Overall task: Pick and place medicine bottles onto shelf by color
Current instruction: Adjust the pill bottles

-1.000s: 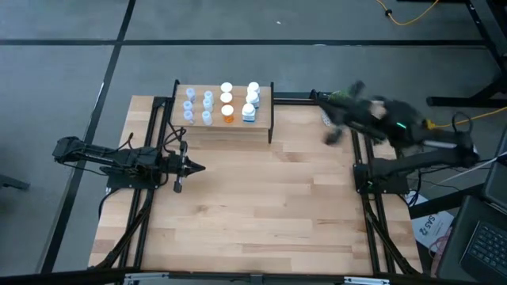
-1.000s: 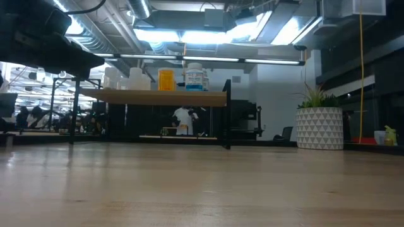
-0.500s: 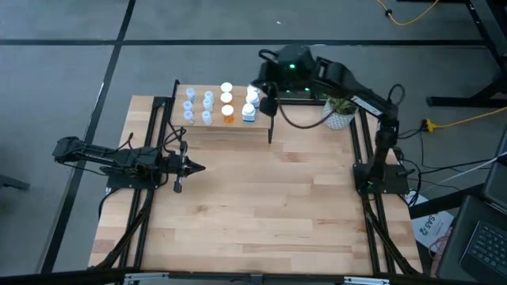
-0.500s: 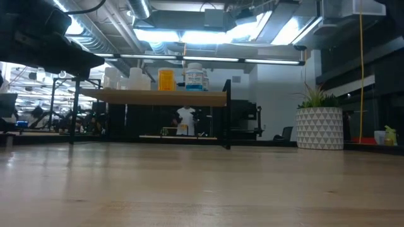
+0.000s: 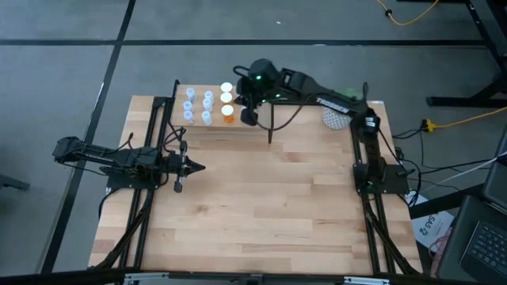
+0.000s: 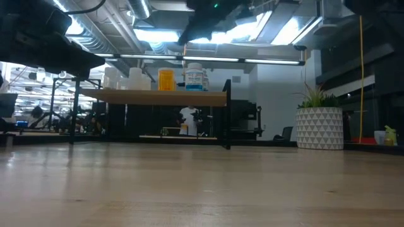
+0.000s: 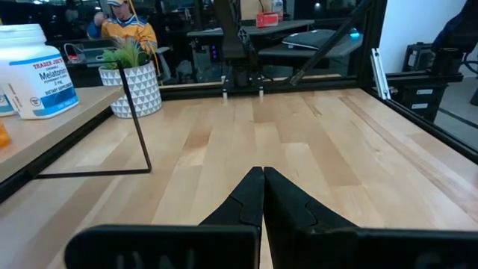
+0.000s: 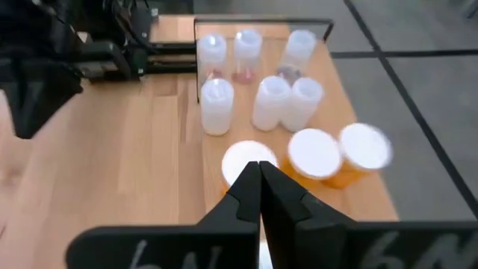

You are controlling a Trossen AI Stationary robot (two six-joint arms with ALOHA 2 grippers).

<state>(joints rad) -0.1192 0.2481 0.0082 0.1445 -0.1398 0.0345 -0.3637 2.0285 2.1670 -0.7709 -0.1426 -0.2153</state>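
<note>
I see my right end effector (image 5: 249, 117) pinched narrow above the shelf (image 5: 261, 127) at twelve o'clock; left end effector (image 5: 198, 167) closed, nine o'clock.

– What colours do we see on the shelf (image 5: 261, 127)?

– We see orange bottles (image 8: 328, 168) with white caps, and pale blue vials (image 5: 190, 105). The shelf top is light wood with black legs.

– And that big bottle?

– The white bottle (image 7: 33, 71) has a blue and red label.

– What about the pot (image 6: 319, 128)?

– It is white with a zigzag pattern, and its plant is green. We see a light wood tabletop (image 5: 261, 206), a grey floor (image 5: 63, 71), and black fingers (image 7: 280, 205).
</note>
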